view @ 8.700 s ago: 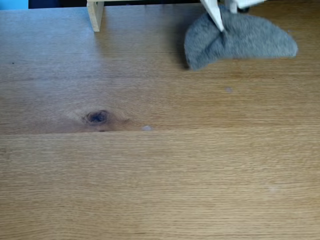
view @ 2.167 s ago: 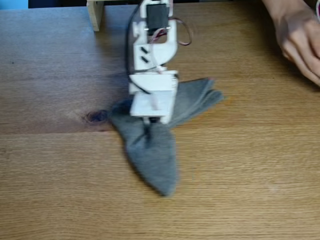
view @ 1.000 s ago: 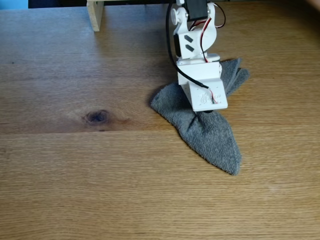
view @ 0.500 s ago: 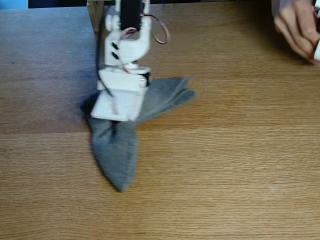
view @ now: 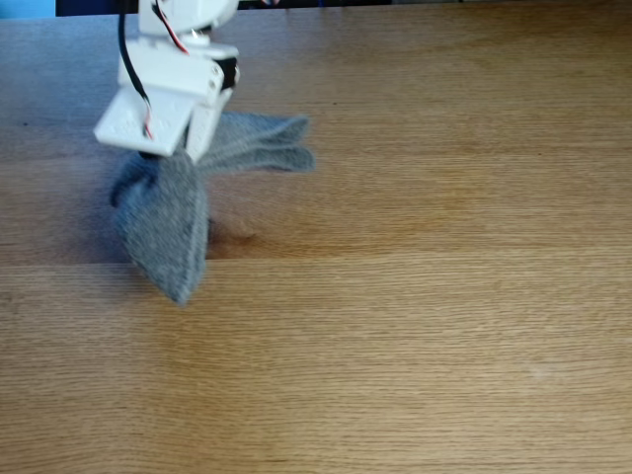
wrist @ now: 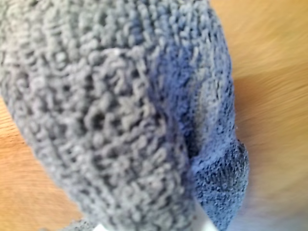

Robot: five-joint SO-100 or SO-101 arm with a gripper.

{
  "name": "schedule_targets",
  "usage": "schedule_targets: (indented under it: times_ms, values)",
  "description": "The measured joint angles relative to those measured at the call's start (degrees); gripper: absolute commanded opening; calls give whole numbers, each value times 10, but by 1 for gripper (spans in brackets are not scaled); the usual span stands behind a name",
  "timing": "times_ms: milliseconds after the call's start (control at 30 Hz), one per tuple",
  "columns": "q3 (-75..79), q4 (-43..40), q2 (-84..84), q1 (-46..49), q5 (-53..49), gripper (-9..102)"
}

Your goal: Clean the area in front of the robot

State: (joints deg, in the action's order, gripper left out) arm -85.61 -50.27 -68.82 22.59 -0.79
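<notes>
While our small white plastic arm (view: 173, 59) hangs upper left, our flat white gripper (view: 148, 158) clamps the grey terry cloth (view: 168, 232). It drapes onto the light-brown oak tabletop (view: 425, 296).

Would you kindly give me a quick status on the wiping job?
End effector shut on grey cloth, at the fixed view's left. Cloth trailing on the oak tabletop. Nothing in the way.

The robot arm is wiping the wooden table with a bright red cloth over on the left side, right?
Almost. The cloth is grey, not red, as the fixed view and the wrist view both show. The rest holds: the white gripper has it on the wooden table over on the left of the fixed view.
</notes>
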Motion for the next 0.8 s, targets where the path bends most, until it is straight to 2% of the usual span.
schedule_targets:
  times_ms: [133, 333, 533, 733, 800]
  values:
    - [-3, -52, -45, 57, -37, 0]
    - [-4, -186, -55, 181, -52, 0]
    - [-4, -201, -1, 236, -24, 0]
    - [-4, -201, 42, 249, -23, 13]
    - [-4, -201, 44, 251, -15, 25]
